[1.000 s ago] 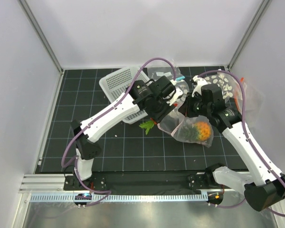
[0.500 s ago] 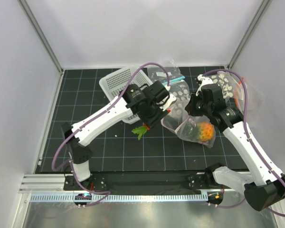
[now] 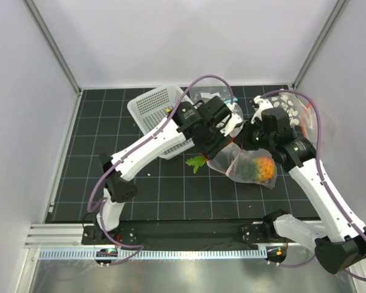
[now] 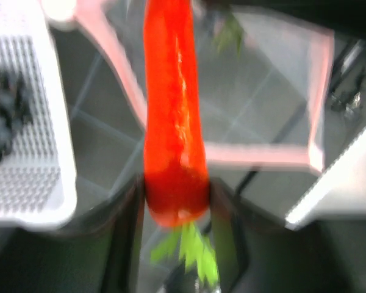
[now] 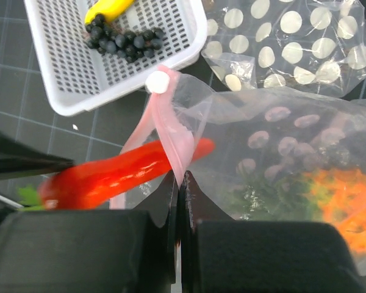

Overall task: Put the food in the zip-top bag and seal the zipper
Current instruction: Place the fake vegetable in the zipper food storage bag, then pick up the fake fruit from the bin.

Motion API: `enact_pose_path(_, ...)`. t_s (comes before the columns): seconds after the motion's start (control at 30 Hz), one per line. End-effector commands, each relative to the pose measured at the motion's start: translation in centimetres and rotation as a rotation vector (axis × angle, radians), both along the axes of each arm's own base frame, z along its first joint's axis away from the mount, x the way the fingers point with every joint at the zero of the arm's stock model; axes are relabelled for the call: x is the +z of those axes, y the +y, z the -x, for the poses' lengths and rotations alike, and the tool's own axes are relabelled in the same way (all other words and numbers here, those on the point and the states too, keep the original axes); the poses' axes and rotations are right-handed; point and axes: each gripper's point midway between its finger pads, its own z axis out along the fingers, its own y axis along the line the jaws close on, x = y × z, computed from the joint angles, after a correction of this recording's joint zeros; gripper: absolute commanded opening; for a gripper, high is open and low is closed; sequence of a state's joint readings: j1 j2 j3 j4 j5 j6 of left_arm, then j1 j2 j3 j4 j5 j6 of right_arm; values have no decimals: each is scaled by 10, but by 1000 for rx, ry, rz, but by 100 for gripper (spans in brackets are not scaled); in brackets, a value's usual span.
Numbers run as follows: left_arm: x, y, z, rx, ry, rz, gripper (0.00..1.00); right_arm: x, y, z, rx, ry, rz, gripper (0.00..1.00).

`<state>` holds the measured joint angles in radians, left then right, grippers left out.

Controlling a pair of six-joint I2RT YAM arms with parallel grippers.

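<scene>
My left gripper [image 3: 208, 148] is shut on the stem end of the red carrot [image 4: 172, 122]. The carrot's green stem [image 3: 196, 162] sticks out behind the fingers. Its tip reaches into the mouth of the dotted zip-top bag [image 3: 235, 163]. My right gripper [image 5: 183, 178] is shut on the bag's pink zipper strip [image 5: 163, 119] and holds the mouth up and open. The orange pineapple [image 5: 341, 195] lies inside the bag. The banana [image 5: 110, 8] and the dark grape cluster [image 5: 123, 40] lie in the white basket [image 5: 67, 91].
The white basket [image 3: 147, 110] stands behind the left arm. A second bag with white dots [image 5: 293, 36] lies behind the right gripper, and it also shows at the back right in the top view [image 3: 290, 105]. Another clear bag [image 3: 210, 93] lies at the back.
My left gripper has drawn back left with the carrot, then swung right to the bag, so the carrot's tip is now in the bag's mouth. The right gripper has kept its hold on the strip.
</scene>
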<state>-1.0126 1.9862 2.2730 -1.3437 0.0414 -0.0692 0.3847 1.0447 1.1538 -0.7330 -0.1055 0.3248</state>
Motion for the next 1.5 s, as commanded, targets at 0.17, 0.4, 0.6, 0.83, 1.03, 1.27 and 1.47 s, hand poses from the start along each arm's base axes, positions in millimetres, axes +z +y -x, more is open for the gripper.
enact_pose_path(0.17, 8, -31, -3, -40, -14, 110, 76, 39, 2, 4, -18, -124, -95, 1)
enact_pose_path(0.4, 59, -32, -20, 63, -178, 313, 87, 36, 3, 5, -38, -119, -120, 1)
enact_pose_path(0.6, 75, 7, -39, 266, -197, 446, 92, 35, 2, 4, -46, -118, -121, 1)
enact_pose_path(0.83, 55, 62, -84, 527, -175, 517, 92, 47, -1, 3, -60, -149, -121, 1)
enact_pose_path(1.03, 5, 122, -147, 718, -196, 324, 95, 51, -1, 3, -52, -153, -120, 1)
enact_pose_path(1.27, -66, 154, -209, 821, -219, -3, 100, 46, 1, 0, -47, -142, -111, 1)
enact_pose_path(1.47, -104, 148, -268, 794, -267, -52, 100, 42, 3, -2, -43, -136, -114, 1)
